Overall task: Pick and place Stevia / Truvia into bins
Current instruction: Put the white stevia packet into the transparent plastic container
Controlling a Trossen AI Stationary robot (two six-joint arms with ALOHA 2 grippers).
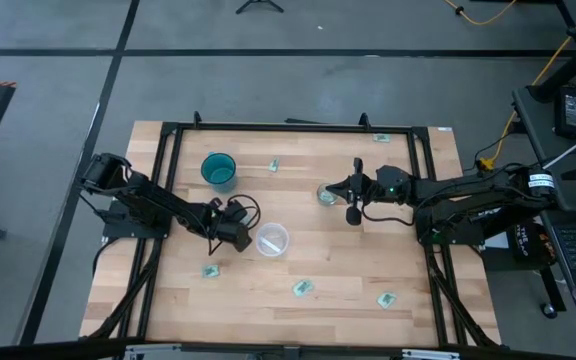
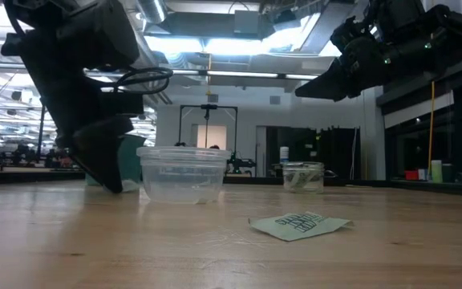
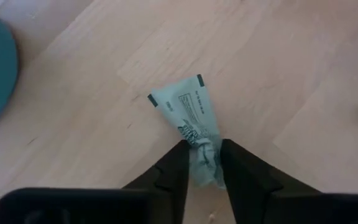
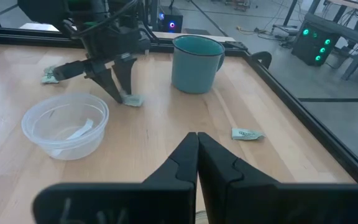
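Pinching one end of a flat-lying packet (image 3: 194, 127), left end effector (image 3: 204, 163).

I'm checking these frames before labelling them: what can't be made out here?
- Packet in the left end effector: its lower end is hidden between the fingers in the left wrist view, and whether it has left the table can't be told.
- Teal cup: mostly hidden behind the left arm in the low view.
- Clear glass: contents too small in the high view.

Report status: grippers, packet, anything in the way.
Left gripper pinched on a packet on the table, beside the whitish cup. Right gripper shut, empty, raised near the glass cup. Nothing in the way.
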